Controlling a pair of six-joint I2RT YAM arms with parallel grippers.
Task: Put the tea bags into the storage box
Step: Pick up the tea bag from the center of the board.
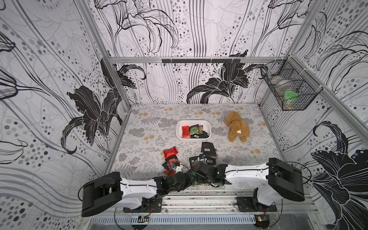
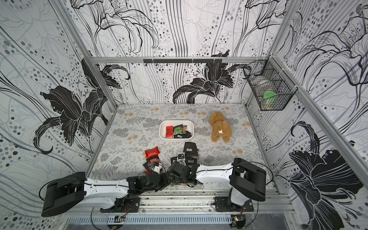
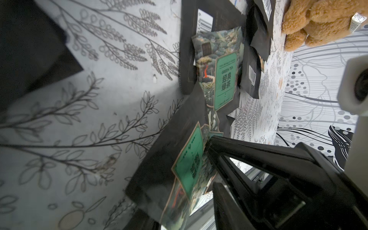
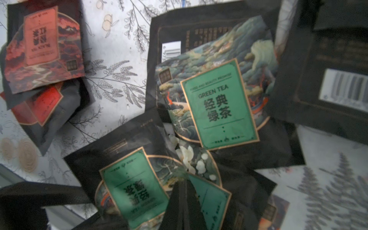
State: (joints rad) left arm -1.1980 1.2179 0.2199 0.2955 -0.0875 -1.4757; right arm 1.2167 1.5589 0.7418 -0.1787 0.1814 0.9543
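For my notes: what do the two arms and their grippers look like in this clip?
Both the left arm and right arm have white shell links between boxy black joint housings, with thin black cables looping alongside. A green light glows near the right wrist. The left gripper has black, angular fingers.

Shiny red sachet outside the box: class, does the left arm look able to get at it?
Probably yes: the red sachet lies uncovered, close ahead of the left arm; only a low sachet pile lies between.
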